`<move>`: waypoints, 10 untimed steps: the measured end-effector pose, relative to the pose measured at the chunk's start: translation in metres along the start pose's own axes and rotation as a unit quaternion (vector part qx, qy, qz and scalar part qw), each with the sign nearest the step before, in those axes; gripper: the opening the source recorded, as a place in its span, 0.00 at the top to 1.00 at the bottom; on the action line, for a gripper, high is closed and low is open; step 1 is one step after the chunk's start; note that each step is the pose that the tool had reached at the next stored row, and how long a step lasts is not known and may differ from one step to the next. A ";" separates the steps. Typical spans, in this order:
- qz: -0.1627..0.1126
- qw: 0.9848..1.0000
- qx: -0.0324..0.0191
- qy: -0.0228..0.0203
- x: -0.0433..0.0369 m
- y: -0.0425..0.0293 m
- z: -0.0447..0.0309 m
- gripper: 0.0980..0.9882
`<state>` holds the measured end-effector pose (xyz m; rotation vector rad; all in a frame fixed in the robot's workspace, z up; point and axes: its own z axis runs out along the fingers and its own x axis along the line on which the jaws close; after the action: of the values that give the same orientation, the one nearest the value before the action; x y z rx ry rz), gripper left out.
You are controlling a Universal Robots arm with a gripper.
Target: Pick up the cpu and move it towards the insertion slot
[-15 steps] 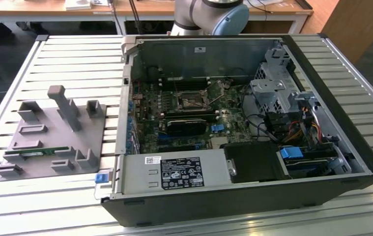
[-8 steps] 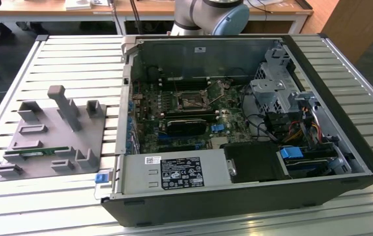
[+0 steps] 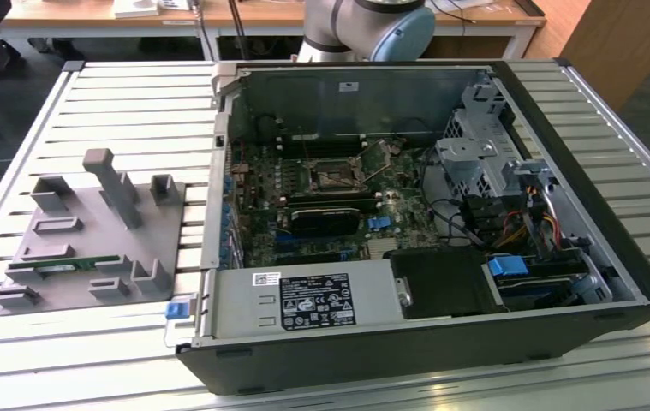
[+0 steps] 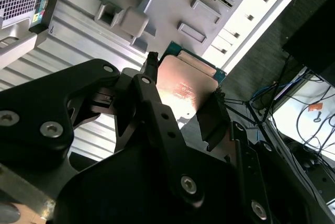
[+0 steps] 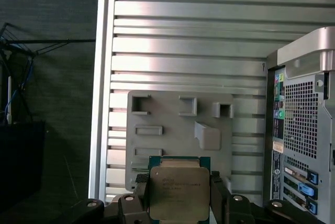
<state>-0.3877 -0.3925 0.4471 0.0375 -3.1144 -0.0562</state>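
Observation:
The cpu [image 5: 179, 192], a flat square chip with a silvery top and a thin green rim, sits between my gripper's [image 5: 179, 199] black fingers [image 5: 140, 188], which are shut on its two opposite edges. In the second wrist view the cpu [image 4: 184, 89] shows a coppery sheen inside the same gripper [image 4: 182, 94]. It hangs above the grey holder plate [image 5: 172, 124], beside the computer case. The insertion slot [image 3: 333, 175], a dark square socket in a shiny metal frame, lies on the motherboard inside the open case.
The open computer case [image 3: 416, 214] lies on a slatted metal table [image 3: 130, 103], its rear panel [image 5: 303, 130] close to the holder plate [image 3: 85, 240]. A green memory stick [image 3: 68, 267] rests in that plate. The arm's base [image 3: 371, 26] stands behind the case.

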 end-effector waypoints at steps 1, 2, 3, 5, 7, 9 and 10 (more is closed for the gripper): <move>0.000 1.000 0.000 0.000 -0.0010 0.0000 0.0000 0.50; 0.000 1.000 0.000 0.001 -0.0019 0.0000 -0.0001 0.50; 0.000 1.000 0.000 0.001 -0.0029 -0.0001 -0.0002 0.50; 0.000 1.000 0.000 0.001 -0.0047 -0.0001 -0.0002 0.50; 0.000 1.000 0.000 0.002 -0.0067 -0.0001 -0.0003 0.50; 0.000 1.000 0.000 0.003 -0.0086 -0.0002 -0.0004 0.50; 0.000 1.000 0.000 0.003 -0.0096 -0.0002 -0.0004 0.50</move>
<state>-0.3780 -0.3925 0.4472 0.0373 -3.1085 -0.0562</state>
